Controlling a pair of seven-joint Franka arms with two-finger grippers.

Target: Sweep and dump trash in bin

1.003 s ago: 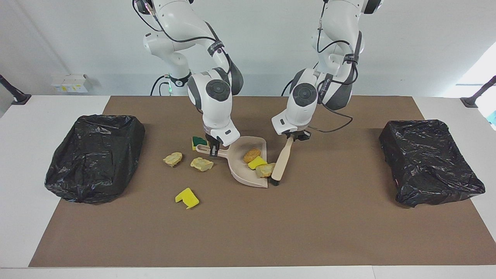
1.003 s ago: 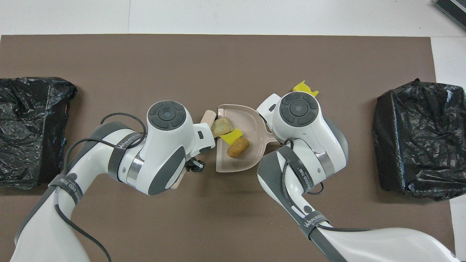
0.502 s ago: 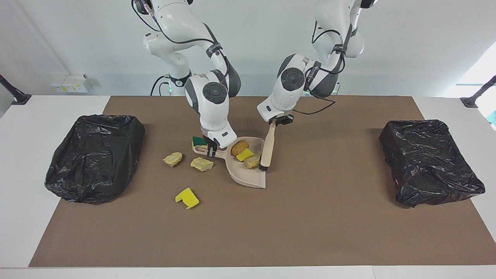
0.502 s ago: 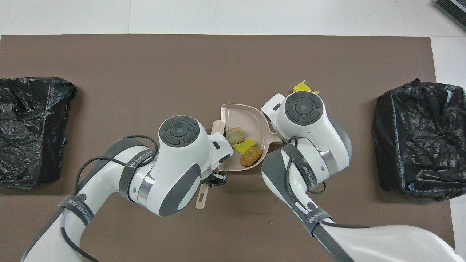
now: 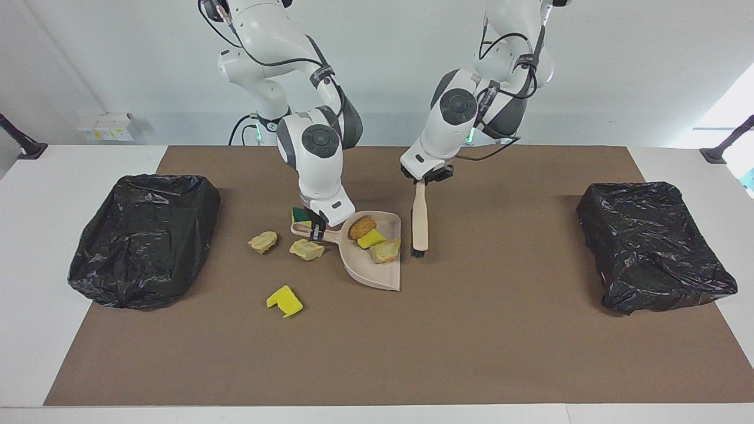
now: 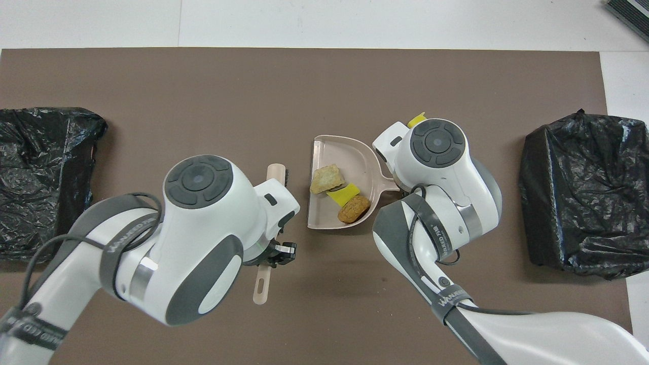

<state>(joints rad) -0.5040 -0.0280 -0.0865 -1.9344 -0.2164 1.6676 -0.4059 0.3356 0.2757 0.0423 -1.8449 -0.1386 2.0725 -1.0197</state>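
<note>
Two black-lined bins (image 5: 144,238) (image 5: 654,244) sit at the ends of the brown surface (image 5: 500,330). The right tool (image 5: 317,229) is clamped on the handle of the dustpan (image 5: 377,268), which holds three scraps (image 5: 374,238); the left tool (image 5: 427,176) grips the brush (image 5: 420,221), bristles down beside the pan. Four scraps (image 5: 284,300) lie loose, toward the right arm's end. Tilting the pan in transit could spill its load, I judge. Overhead, the right arm hides most loose scraps.
</note>
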